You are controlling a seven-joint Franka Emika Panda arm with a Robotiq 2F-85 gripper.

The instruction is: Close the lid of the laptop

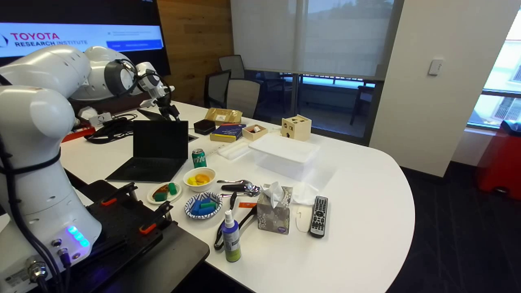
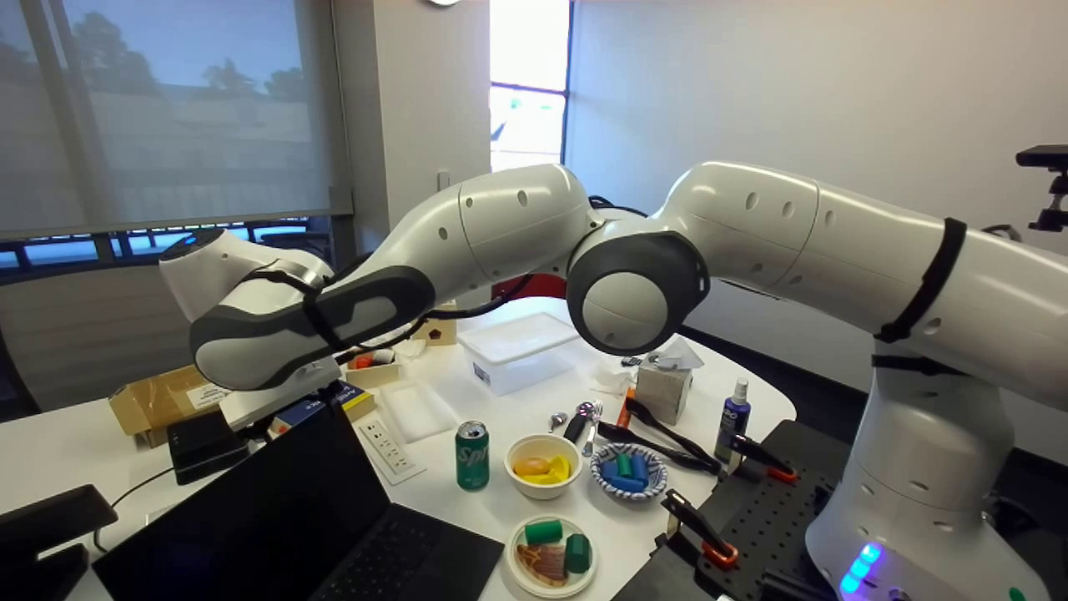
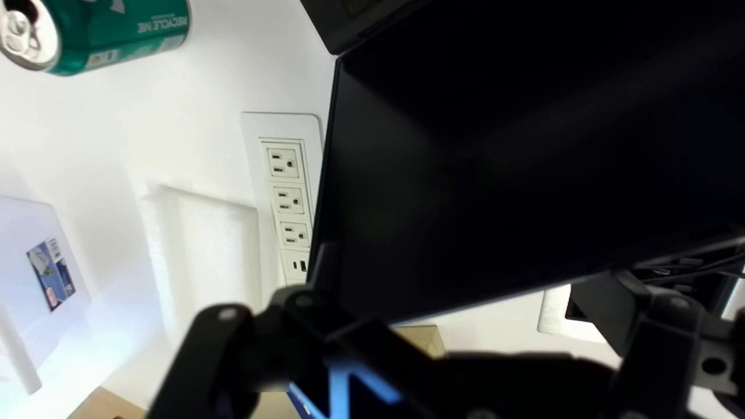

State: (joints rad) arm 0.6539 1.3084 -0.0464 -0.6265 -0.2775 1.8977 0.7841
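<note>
The laptop [image 1: 147, 169] stands open on the white table, its keyboard base flat and its lid [image 1: 160, 139] raised steeply. In an exterior view the lid [image 2: 259, 509] shows its black display face beside the keyboard base [image 2: 417, 555]. My gripper [image 1: 174, 115] is at the lid's top edge, near the corner by the Sprite can side. In the wrist view the lid [image 3: 495, 157] fills the middle and right, and its top edge runs across the space between the wide-apart fingers of my open gripper [image 3: 471, 282]. I cannot tell whether a finger touches the lid.
A Sprite can [image 1: 199, 158], a bowl with yellow pieces [image 1: 199, 179] and a plate of toy food [image 1: 164, 193] stand close to the laptop. A black box [image 1: 204, 127], a book [image 1: 228, 132] and a cardboard box [image 1: 223, 116] are behind. A lidded plastic container [image 1: 283, 156] stands farther along.
</note>
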